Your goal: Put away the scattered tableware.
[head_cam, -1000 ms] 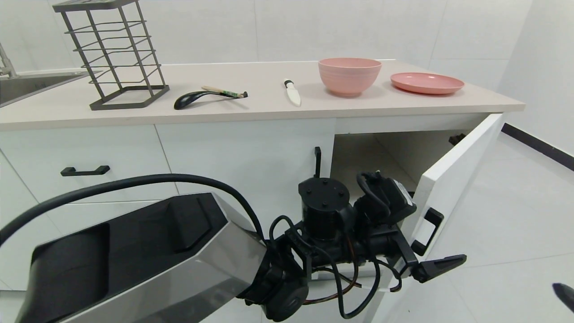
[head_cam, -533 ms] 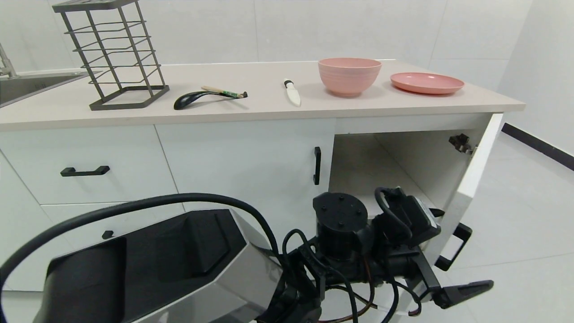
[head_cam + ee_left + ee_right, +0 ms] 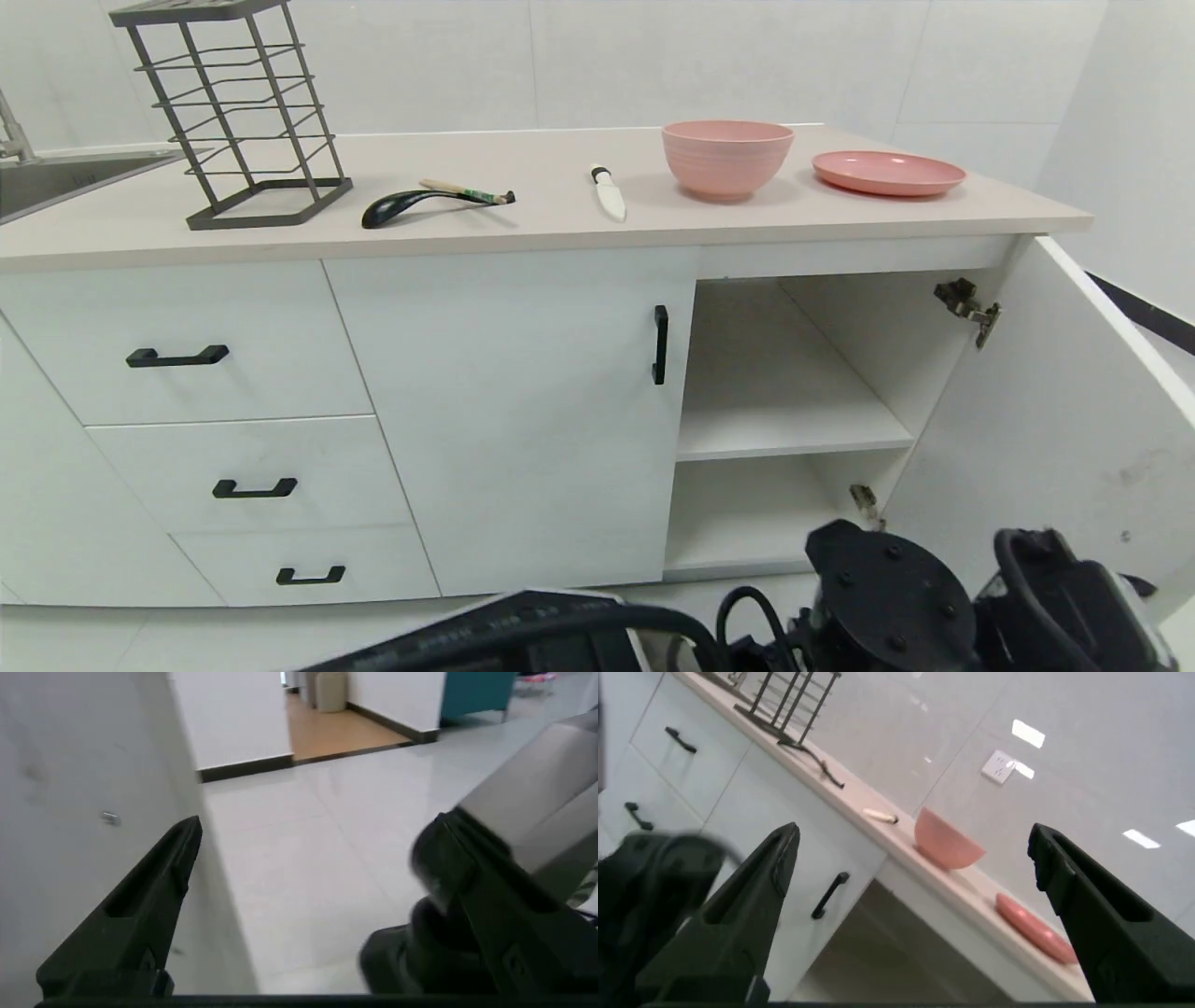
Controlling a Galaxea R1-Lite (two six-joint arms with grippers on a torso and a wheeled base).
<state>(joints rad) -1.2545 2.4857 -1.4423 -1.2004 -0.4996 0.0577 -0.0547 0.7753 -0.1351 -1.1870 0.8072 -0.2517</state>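
Tableware lies on the counter [image 3: 560, 224], well beyond both grippers. The left gripper [image 3: 318, 831], jaws spread and empty, sits just beside the open cabinet door [image 3: 1055, 420]. The right gripper [image 3: 915, 835], also spread and empty, frames the distant knife [image 3: 881, 816], whose blade points toward the counter's front edge, and the bowl [image 3: 948, 845]. The spoon [image 3: 411, 201] lies lengthwise along the counter, and the plate [image 3: 889, 173] is near the bowl.

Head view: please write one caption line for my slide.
Pink bowl, plate, knife, spoon and wire rack sit on the counter; the cabinet door below stands open.
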